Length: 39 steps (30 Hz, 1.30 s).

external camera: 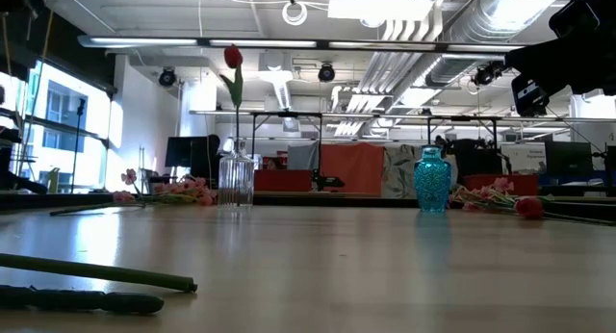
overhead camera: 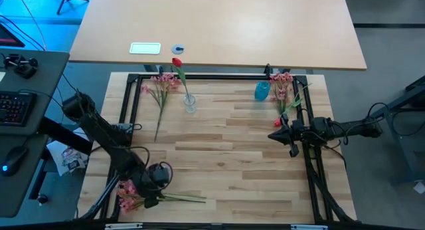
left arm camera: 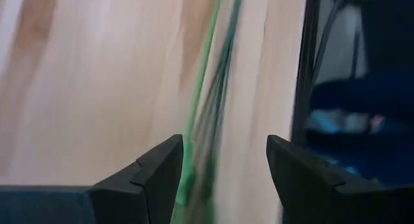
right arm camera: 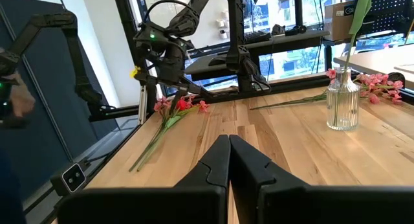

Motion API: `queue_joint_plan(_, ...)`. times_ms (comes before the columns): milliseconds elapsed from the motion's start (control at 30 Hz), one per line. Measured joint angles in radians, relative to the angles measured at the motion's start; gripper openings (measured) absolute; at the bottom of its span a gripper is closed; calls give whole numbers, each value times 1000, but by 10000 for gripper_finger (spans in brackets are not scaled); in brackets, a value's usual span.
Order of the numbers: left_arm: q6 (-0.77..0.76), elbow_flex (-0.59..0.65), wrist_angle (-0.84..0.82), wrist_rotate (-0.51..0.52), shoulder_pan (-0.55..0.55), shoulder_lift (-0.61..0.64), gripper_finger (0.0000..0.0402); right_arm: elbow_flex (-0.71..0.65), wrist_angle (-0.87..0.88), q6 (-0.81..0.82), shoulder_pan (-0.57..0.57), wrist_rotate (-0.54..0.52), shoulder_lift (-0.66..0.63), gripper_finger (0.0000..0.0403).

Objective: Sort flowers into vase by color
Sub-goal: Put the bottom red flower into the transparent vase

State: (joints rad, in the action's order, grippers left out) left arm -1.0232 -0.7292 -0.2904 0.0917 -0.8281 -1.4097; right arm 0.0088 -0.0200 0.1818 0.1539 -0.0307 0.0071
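A clear glass vase [overhead camera: 190, 104] [external camera: 236, 182] [right arm camera: 341, 107] holds one red tulip [overhead camera: 176, 62]. A blue vase [overhead camera: 262, 91] [external camera: 432, 180] stands to its right. Pink sprays [overhead camera: 285, 87] lie near the far left [overhead camera: 159, 90], beside the blue vase, and at the near left [overhead camera: 129, 193] [right arm camera: 178, 107]. A red bloom [overhead camera: 277, 123] [external camera: 527, 206] lies on the table. My left gripper [overhead camera: 154, 193] [left arm camera: 223, 166] is open, with its fingers on either side of the near spray's green stems [left arm camera: 207, 120]. My right gripper [overhead camera: 273, 133] [right arm camera: 229, 143] is shut and empty, next to the red bloom.
A black metal frame [overhead camera: 133, 97] runs around the wooden work surface, with rails on the left, far and right sides. A second table [overhead camera: 219, 24] behind it carries a white card and a small round object. The wood between the two arms is bare.
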Motion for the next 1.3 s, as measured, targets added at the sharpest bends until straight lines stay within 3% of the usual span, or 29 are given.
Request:
queue_joint_plan(200,253,-13,-30,22,2,0,211,0,0,0,0,0,0,0)
queue_joint_plan(467,539,-18,-14,130,-37,0,211,0,0,0,0,0,0,0)
queue_joint_plan(667,470,-18,65,140,-26,0,211,0,0,0,0,0,0,0)
queue_joint_plan(900,351,-16,-47,108,-22,-40,211,0,0,0,0,0,0,0)
queue_joint_plan(1300,365,-16,38,75,-32,-184,211,0,0,0,0,0,0,0)
